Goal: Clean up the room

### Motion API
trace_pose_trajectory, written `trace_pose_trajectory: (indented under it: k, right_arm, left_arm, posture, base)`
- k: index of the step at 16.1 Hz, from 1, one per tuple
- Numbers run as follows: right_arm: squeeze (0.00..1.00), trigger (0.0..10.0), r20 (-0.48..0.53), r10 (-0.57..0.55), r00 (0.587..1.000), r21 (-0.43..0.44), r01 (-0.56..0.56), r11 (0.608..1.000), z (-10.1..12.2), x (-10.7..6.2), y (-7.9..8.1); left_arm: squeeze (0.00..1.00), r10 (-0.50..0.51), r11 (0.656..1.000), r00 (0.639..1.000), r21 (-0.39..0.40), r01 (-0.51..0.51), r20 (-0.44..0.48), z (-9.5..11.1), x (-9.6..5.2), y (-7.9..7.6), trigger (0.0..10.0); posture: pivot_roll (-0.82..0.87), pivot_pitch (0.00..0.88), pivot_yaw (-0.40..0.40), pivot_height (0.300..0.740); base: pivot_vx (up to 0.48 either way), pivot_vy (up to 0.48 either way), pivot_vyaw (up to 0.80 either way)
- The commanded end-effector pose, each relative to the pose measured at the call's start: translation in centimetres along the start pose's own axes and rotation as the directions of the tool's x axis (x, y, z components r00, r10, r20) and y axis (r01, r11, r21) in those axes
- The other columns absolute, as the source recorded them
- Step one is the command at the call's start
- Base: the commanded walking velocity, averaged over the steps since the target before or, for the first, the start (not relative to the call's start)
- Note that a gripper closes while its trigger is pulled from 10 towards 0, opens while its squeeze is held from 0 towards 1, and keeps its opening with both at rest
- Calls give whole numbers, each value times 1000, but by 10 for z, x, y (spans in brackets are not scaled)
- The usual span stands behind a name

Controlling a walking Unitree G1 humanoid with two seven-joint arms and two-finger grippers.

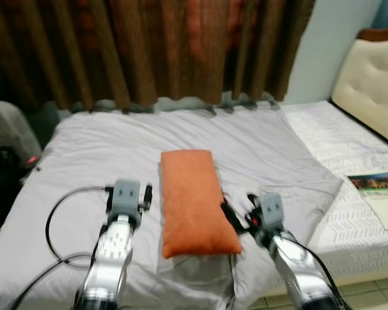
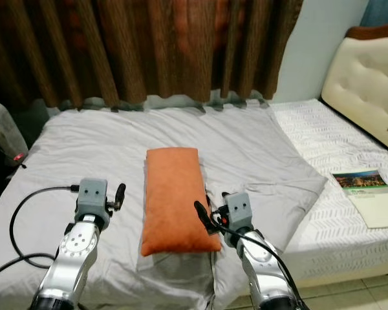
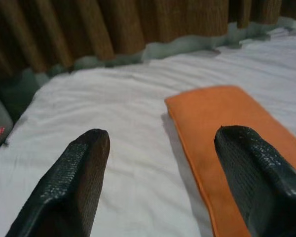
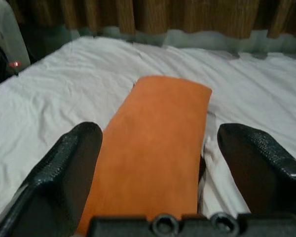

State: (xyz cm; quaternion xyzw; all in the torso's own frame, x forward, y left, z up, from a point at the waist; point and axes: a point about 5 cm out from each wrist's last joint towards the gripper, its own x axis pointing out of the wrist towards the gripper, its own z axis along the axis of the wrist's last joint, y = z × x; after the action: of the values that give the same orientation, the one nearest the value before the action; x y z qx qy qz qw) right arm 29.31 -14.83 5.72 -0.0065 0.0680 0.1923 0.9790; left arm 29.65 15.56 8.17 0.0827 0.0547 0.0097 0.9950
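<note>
Centrally, low in the head frames, an orange pillow (image 1: 193, 200) lies lengthwise on the grey sheet (image 1: 103, 148) of the bed, with a booklet (image 1: 378, 194) at the right edge on the white mattress (image 1: 323, 139). Left gripper (image 3: 160, 182) sits just left of the pillow's near half, fingers spread wide and empty; right gripper (image 4: 180, 168), also spread wide and empty, faces the pillow's near right corner. Pillow looks soft, light and floppy, fabric grippy rather than slick, so pinching a long edge or a near corner seems the likely hold, expecting sag.
</note>
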Motion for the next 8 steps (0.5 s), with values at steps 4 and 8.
trace_pose_trajectory:
  k: [4,8]
  right_arm:
    - [0,10000,-25,-27,999,-28,26,999,-6,-24,-11]
    - [0,10000,-93,-68,993,27,71,997,-10,-54,-16]
  left_arm:
    - [0,111,991,994,-71,-111,-5,-8,-53,26,10000]
    - [0,90,996,993,-20,-92,-71,-14,-66,24,10000]
  posture:
    - [93,0,-35,740]
    - [106,0,-60,740]
  base:
    - [0,0,0]
    - [0,0,0]
